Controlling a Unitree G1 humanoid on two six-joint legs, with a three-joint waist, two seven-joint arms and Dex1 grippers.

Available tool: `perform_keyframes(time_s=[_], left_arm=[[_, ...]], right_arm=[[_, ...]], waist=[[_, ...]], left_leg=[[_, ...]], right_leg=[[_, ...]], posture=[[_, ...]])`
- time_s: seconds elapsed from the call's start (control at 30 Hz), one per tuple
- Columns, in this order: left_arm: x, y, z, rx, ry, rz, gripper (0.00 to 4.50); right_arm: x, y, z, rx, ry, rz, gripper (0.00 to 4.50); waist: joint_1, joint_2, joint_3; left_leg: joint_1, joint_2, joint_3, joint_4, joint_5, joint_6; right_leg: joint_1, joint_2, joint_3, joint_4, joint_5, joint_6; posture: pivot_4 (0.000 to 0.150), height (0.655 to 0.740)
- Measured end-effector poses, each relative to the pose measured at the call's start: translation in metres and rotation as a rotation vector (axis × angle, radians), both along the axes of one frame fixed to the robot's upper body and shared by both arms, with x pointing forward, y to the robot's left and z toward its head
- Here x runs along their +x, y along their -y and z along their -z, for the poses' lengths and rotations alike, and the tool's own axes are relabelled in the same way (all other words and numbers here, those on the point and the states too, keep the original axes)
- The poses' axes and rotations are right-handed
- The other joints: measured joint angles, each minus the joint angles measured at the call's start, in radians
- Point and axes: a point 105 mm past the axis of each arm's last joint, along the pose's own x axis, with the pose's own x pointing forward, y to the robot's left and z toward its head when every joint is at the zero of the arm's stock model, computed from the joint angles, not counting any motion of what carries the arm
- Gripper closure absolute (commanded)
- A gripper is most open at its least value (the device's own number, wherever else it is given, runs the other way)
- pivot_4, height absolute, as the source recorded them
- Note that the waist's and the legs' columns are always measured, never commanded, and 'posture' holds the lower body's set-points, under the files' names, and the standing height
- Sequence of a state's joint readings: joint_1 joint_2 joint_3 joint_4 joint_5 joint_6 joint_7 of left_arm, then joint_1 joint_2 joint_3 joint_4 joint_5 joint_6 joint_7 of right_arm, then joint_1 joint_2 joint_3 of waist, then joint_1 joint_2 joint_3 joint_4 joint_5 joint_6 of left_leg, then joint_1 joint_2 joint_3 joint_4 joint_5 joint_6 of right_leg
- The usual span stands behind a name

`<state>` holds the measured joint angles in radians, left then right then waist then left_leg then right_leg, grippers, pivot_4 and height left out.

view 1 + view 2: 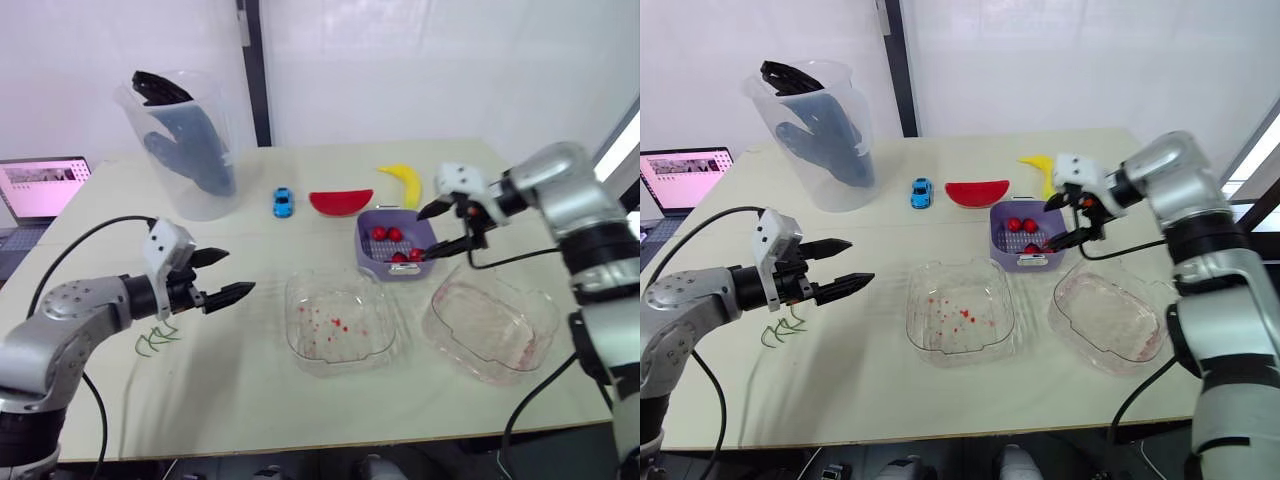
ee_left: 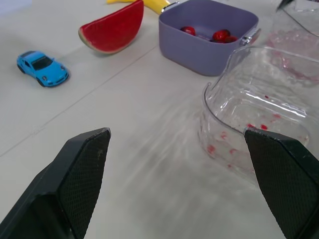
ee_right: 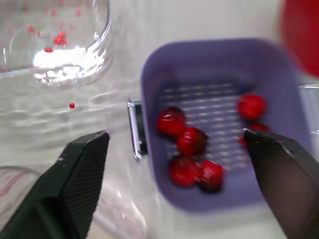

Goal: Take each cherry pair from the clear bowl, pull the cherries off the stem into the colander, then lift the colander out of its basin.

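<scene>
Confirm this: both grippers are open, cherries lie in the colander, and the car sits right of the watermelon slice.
Wrong on the car: it sits left of the watermelon slice, as the left eye view shows. The left gripper and right gripper are open, and cherries lie in the colander.

No text, label or number can be read; the laptop screen point(image 1: 45, 187) left of the clear pitcher point(image 1: 185, 145) shows pinkish, illegible content.
</scene>
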<state>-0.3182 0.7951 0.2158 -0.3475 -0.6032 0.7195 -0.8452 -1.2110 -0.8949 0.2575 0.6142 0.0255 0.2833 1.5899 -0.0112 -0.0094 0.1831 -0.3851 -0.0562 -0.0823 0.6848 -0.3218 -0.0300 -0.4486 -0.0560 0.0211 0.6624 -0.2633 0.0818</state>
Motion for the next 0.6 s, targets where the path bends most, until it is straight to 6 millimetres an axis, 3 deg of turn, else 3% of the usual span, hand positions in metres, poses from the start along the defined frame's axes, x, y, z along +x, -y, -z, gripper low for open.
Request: perform_keyframes(time_s=[0.13,0.2,0.27,0.4,0.5,0.6], left_arm=[[0.004,-0.005,0.003,-0.023,-0.023,0.020,0.00],[0.004,-0.007,0.004,-0.043,-0.041,0.031,0.00],[0.005,-0.009,0.007,-0.050,-0.054,0.032,0.00],[0.005,-0.015,0.013,-0.064,-0.062,0.029,0.00],[0.000,-0.024,0.022,-0.072,-0.077,0.010,0.00],[-0.007,-0.031,0.035,-0.073,-0.108,-0.012,0.00]], right_arm=[[-0.045,0.027,-0.038,0.348,0.021,0.077,0.04],[-0.069,0.050,-0.040,0.487,0.048,0.154,0.04],[-0.083,0.068,-0.029,0.542,0.082,0.246,0.04],[-0.100,0.109,0.015,0.555,0.160,0.486,0.04],[-0.113,0.139,0.031,0.569,0.225,0.632,0.04],[-0.119,0.154,0.046,0.527,0.257,0.701,0.04]], waist=[[0.015,0.000,0.000],[0.025,-0.001,-0.001],[0.026,-0.001,-0.001],[0.021,0.000,-0.001],[0.013,0.003,-0.003],[0.000,0.003,-0.003]], left_leg=[[-0.002,0.000,-0.002,0.000,0.000,0.001],[-0.001,0.000,-0.002,0.000,-0.001,0.002],[0.000,0.000,0.000,0.001,-0.001,0.002],[0.010,-0.001,0.003,0.000,-0.004,0.007],[0.014,0.000,0.004,-0.002,-0.004,0.008],[0.015,0.000,0.004,-0.001,-0.004,0.008]], right_leg=[[0.000,0.000,-0.001,-0.001,0.000,0.000],[0.001,0.000,-0.002,-0.002,0.000,0.000],[0.002,-0.001,0.000,-0.001,0.000,0.000],[0.008,-0.001,0.003,0.002,0.000,0.000],[0.011,0.000,0.004,0.002,0.000,0.000],[0.013,0.000,0.004,0.002,0.000,0.000]], posture=[[0.150,0.7400],[0.150,0.7400],[0.150,0.7400],[0.150,0.7400],[0.150,0.7400],[0.150,0.7400]])
